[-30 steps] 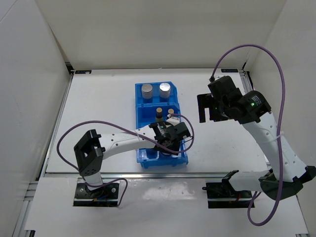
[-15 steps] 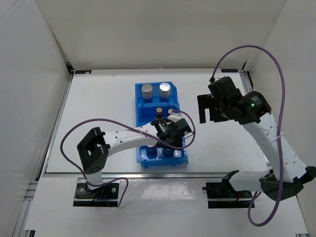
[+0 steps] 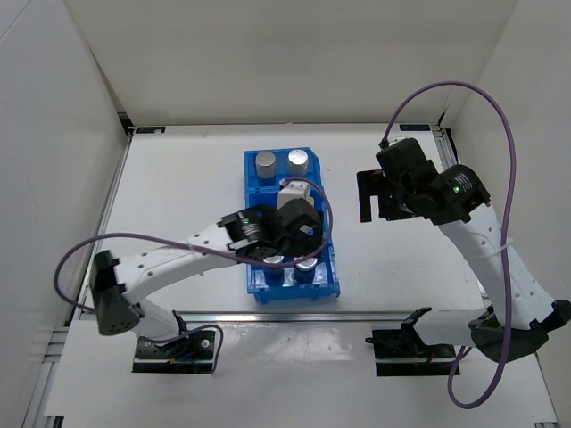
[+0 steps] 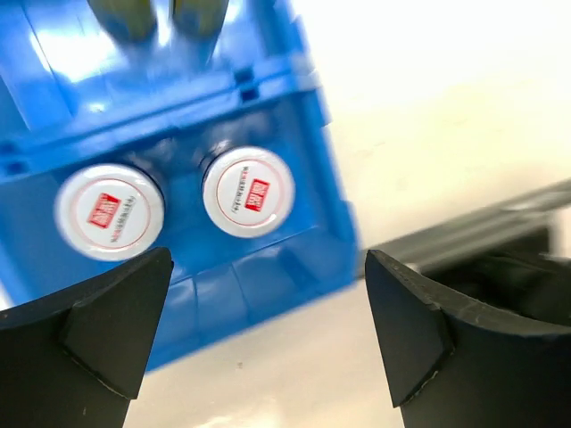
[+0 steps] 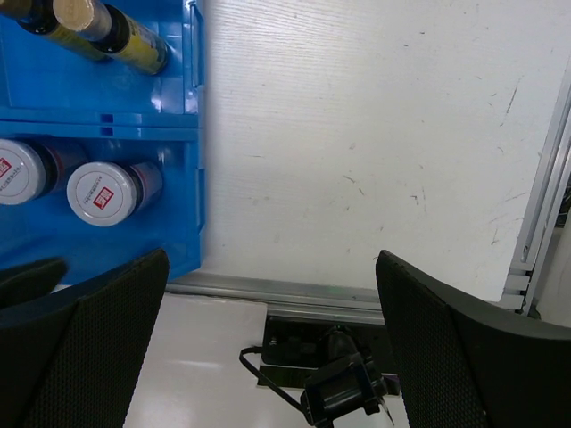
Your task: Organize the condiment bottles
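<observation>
Six condiment bottles stand in the blue bin (image 3: 252, 192). Two silver-capped ones (image 3: 266, 162) (image 3: 298, 160) fill the far compartment. Two squat bottles with red marks (image 4: 110, 211) (image 4: 248, 191) stand side by side in the near compartment. Two slim yellow bottles (image 5: 116, 37) stand in the middle one; in the top view the left wrist hides them. My left gripper (image 3: 290, 241) hovers open above the near compartment, holding nothing. My right gripper (image 3: 369, 197) hangs open and empty over bare table to the right of the bin.
The table's metal front rail (image 5: 294, 292) runs just below the bin. White walls close in the table on three sides. A purple cable (image 3: 500, 134) loops over the right arm.
The left gripper has opened, letting go of a squat bottle in the near compartment, and has risen above it. Its elbow has swung left. The right arm has not moved.
</observation>
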You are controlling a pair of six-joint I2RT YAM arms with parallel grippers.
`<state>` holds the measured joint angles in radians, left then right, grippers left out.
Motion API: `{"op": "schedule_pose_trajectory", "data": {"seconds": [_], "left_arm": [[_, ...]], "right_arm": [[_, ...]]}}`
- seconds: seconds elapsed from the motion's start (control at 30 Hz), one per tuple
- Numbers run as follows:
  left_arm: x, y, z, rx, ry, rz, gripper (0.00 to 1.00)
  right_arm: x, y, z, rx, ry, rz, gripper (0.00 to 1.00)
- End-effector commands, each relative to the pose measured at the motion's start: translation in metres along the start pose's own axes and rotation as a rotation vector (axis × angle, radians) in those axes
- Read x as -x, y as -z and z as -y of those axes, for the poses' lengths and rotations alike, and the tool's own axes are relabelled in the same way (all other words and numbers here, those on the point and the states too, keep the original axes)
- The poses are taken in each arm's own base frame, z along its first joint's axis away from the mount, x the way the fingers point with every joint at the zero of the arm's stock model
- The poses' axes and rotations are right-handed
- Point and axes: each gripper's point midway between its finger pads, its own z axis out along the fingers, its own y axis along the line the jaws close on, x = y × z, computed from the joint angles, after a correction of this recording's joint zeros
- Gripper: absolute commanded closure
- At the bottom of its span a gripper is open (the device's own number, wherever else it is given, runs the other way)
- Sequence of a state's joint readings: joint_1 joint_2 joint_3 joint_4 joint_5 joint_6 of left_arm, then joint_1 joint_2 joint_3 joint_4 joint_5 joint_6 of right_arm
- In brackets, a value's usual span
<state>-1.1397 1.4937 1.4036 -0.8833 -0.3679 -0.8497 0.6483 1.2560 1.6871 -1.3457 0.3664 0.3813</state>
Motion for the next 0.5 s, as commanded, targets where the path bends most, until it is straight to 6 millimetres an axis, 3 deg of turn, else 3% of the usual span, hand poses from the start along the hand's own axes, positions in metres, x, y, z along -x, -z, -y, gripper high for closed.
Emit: {"op": "schedule_pose_trajectory", "data": {"seconds": [0.0,0.1,0.23,0.47], "left_arm": [[0.05,0.065,0.005,-0.118,0.024,0.18,0.0],[0.079,0.1,-0.007,-0.105,-0.028,0.326,0.0],[0.105,0.152,-0.046,-0.08,0.017,0.498,0.0],[0.109,0.182,-0.128,0.089,0.092,0.668,0.0]], "right_arm": [[-0.012,0.013,0.018,-0.069,0.006,-0.038,0.0],[-0.005,0.023,0.025,-0.08,-0.02,0.02,0.0],[0.0,0.028,0.03,-0.094,-0.032,0.062,0.0],[-0.003,0.035,0.046,-0.155,-0.023,0.083,0.0]]}}
